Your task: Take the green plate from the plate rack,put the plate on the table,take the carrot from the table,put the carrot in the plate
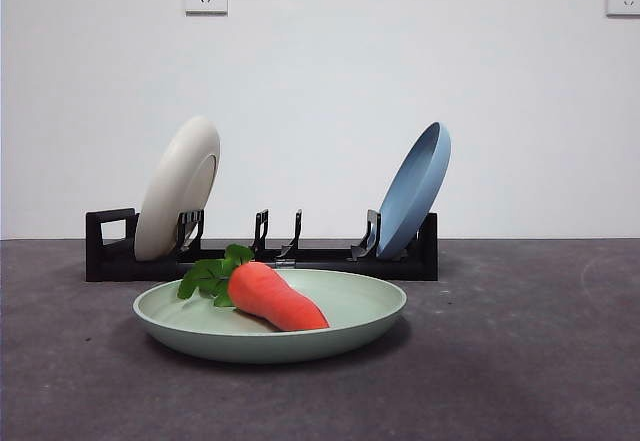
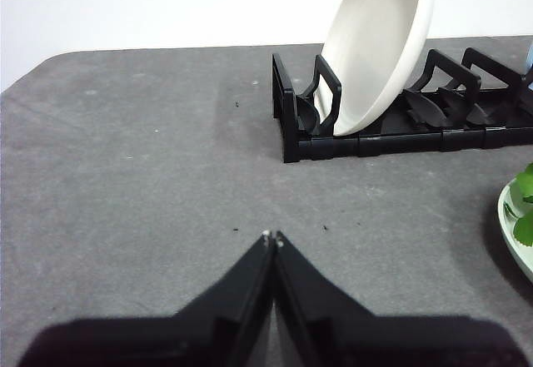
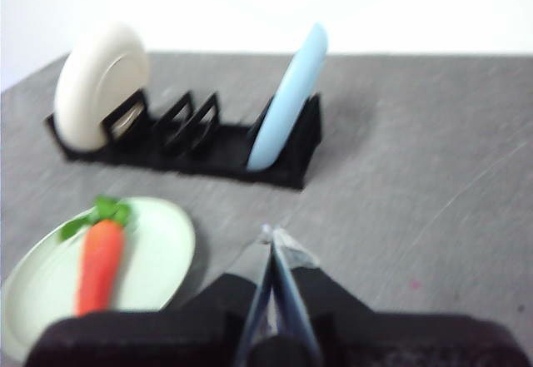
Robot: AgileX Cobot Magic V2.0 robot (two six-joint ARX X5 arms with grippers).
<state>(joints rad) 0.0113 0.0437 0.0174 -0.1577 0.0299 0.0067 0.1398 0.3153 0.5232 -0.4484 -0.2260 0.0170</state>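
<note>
The carrot (image 1: pixel 270 297) lies inside the green plate (image 1: pixel 360 323), leaves toward the cream-white plate (image 1: pixel 178 187) end of the plate rack (image 1: pixel 425 251), and the plate sits flat on the table (image 1: pixel 540 361) just in front of the rack. By this layout the task looks complete.

The right gripper (image 3: pixel 273 235) hangs clear above bare table, jaws pressed together and holding nothing; the green plate is ahead of it and off to one side, the blue plate (image 3: pixel 287 96) farther ahead in the rack. The left gripper (image 2: pixel 272 236) is likewise closed and empty, with the rack's handle end ahead of it.

Little seems at risk now. An arm swinging low past the plate could nudge its rim and roll the carrot out.

Only the front view shows the carrot's tip resting against the plate's floor. The left wrist view catches merely the plate's edge (image 2: pixel 510 225) and a few leaves, while the right wrist view, though blurred, shows most of the carrot from above.
</note>
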